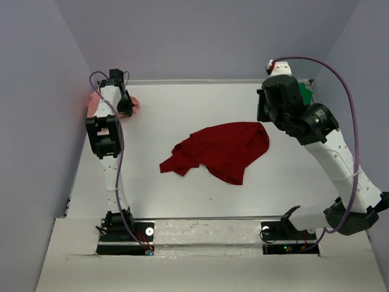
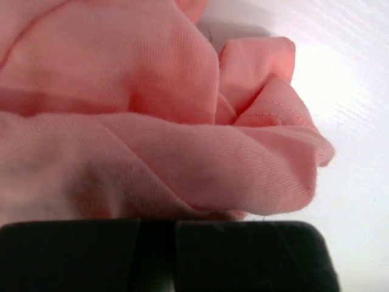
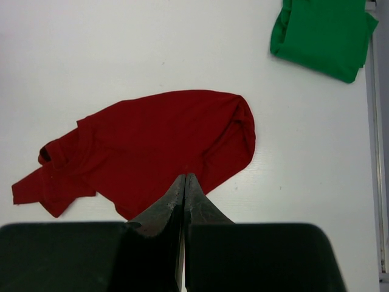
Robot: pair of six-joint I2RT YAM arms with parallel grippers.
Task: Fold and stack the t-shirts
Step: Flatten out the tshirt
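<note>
The dark red t-shirt (image 1: 222, 149) lies crumpled and unfolded near the middle of the white table (image 1: 182, 194), with one sleeve trailing toward the left arm's side. The right gripper (image 3: 184, 182) hangs above its far right edge. Its two fingers are pressed together with no gap and there is no cloth between them. In the right wrist view the fingertips overlap the shirt's hem, though the gripper appears to be raised clear of the cloth rather than touching it.

The bright green t-shirt (image 3: 322, 36) sits folded in the far right corner, well apart from the red one and beyond the right gripper.

The left arm reaches into the far left corner, where the left gripper (image 1: 126, 104) is down against the bunched pale salmon-pink t-shirt (image 2: 152, 121). In the left wrist view pink folds fill the left and middle of the frame, right up to the black gripper body. The fingers are shut but hidden, so I cannot tell whether they hold the cloth.
</note>
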